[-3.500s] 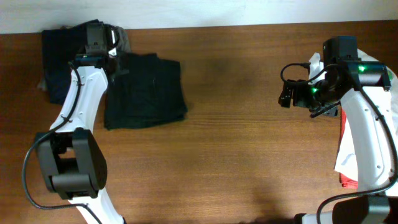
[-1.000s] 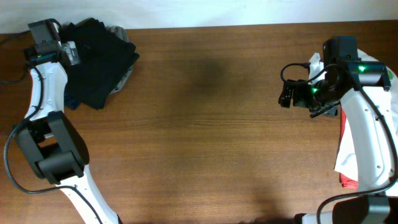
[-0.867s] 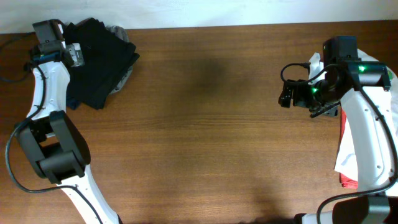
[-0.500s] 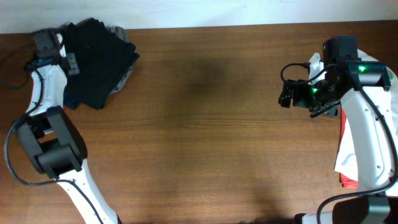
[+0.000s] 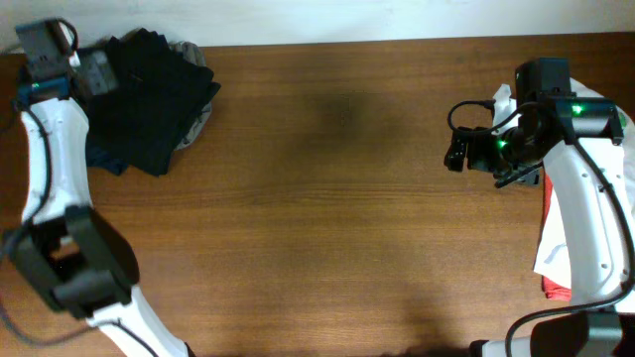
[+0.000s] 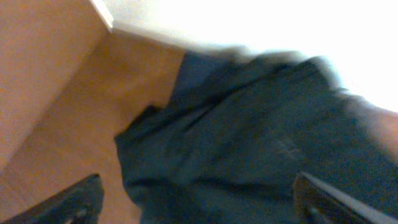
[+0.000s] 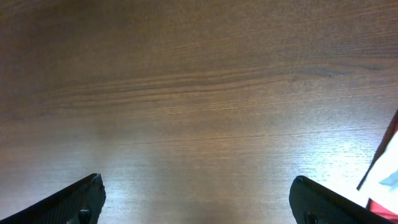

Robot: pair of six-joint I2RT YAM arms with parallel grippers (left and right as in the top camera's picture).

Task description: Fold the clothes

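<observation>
- At the table's [image 5: 327, 218] far left corner, dark clothes [image 5: 149, 94] lie stacked.
- Left gripper [image 6: 198, 205] hovers above them, fingers spread wide.
- Right gripper [image 7: 198, 202] hangs over wood, fingers spread apart.

1. A brown wooden table [image 5: 327, 198] fills the overhead view, its grain running from side to side.
2. A stack of dark clothes [image 5: 149, 99] lies on the table's far left corner, set askew to the edge. In the left wrist view the cloth is blurred, with bare wood showing beside it.
3. A grey garment [image 5: 195, 121] shows from under the right side of the stack, touching it.
4. A heap of white cloth [image 5: 549, 253] rests at the table's right edge, partly hidden, with a red piece [image 5: 558, 290] at its near end.
5. The dark stack and the white heap sit well apart, at opposite ends of the table.
</observation>
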